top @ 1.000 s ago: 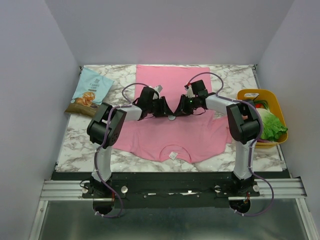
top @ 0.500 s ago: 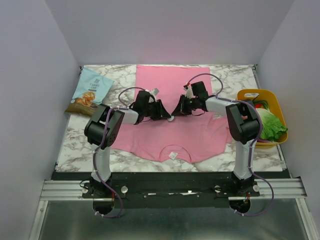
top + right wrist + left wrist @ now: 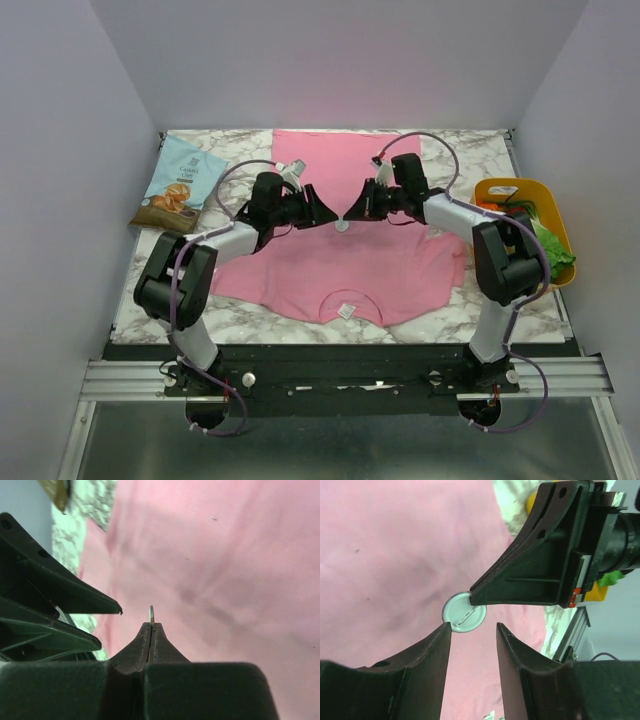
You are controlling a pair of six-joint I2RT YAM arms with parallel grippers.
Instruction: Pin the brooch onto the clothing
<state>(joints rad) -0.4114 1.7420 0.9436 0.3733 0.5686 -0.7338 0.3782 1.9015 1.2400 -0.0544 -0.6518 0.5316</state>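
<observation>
Marble-patterned tabletop inside a pale, plain-walled enclosure, seen from above and from both wrists. A pink T-shirt lies spread flat across the middle of the tabletop, its neckline toward the arm bases and a small white label showing inside the collar.

Both arms reach inward over the shirt so that their tips meet above its chest area. The right claw is closed on the brooch – its two fingers are pressed together, with the small silvery disc pinched by its rim at the very tips. From the right wrist the disc appears edge-on, standing upright beyond the fingertips; from the left wrist its round pale face is visible, partly covered by the right claw's tip.

The left claw holds nothing – its jaws stand apart. One fingertip lies just beside the disc's lower edge, and whether it touches cannot be told. The brooch does not touch the fabric.

At the far left of the tabletop lies a light-blue snack bag, well apart from the shirt. At the right edge stands a yellow basket holding leafy greens.
</observation>
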